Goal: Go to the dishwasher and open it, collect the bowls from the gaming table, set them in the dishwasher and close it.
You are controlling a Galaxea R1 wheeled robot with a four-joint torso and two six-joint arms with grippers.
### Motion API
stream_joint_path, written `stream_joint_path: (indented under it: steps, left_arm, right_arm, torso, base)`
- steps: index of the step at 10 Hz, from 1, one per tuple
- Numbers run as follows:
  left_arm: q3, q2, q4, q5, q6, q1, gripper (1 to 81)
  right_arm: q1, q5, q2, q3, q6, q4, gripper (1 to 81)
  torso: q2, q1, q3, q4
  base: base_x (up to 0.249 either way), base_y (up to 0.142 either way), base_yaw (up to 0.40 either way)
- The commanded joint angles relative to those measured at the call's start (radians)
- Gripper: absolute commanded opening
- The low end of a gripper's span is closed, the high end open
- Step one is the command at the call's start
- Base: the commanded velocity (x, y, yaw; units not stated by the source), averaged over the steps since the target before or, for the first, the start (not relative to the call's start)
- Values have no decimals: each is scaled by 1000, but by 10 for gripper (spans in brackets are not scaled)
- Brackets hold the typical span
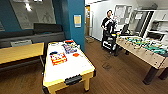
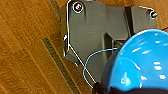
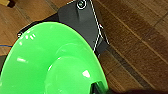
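Blue bowl fills the left wrist view, green bowl the right; each looks carried, though finger grip cannot be confirmed. Gaming table beside them holds only boxes and small loose items. Collection judged done; dishwasher loading and closing remain.

A teal pillar stands mid-room with a pale notice pinned to it. Left of the pillar, a long dark sofa runs along the wall, and a yellow-topped desk sits in front of that. Right of the pillar, brown wooden floor stretches to a foosball table, with white shelving behind it. Ceiling lights reflect above the sofa.
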Motion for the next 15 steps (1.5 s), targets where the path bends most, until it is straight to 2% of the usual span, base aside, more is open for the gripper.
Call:
stream_joint_path:
  steps: [1,2,3,6,7,8,10,15]
  left_arm:
    - [4,-29,14,60,8,-32,10]
    - [1,-27,14,60,8,-32,10]
    - [1,-27,14,60,8,-32,10]
    - [1,-32,14,60,8,-32,10]
    - [1,-31,14,60,8,-32,10]
    - [1,-30,14,60,8,-32,10]
    - [1,-27,17,58,8,-32,10]
    - [-2,-20,21,58,8,-32,10]
  right_arm:
    - [9,-57,-44,22,-3,-16,10]
    - [9,-57,-44,31,-3,-16,10]
    - [9,-57,-42,33,-2,-16,10]
    - [9,-57,-41,31,-3,-16,10]
    - [11,-57,-41,28,-2,-16,10]
    - [12,-57,-41,25,-2,-15,10]
    - [14,-57,-39,11,3,-13,10]
    - [17,-57,-13,-24,6,-15,10]
  torso:
    - [0,0,0,0]
    - [0,0,0,0]
    - [0,0,75,0]
    - [0,0,139,0]
    - [0,0,80,0]
    - [0,0,102,0]
    - [-1,0,116,0]
    - [-1,0,114,0]
  base:
    - [0,0,-385]
    - [0,0,-385]
    - [0,0,-385]
    - [0,0,-385]
    - [0,0,-385]
    - [0,0,-385]
    - [0,0,-385]
    - [0,0,-386]
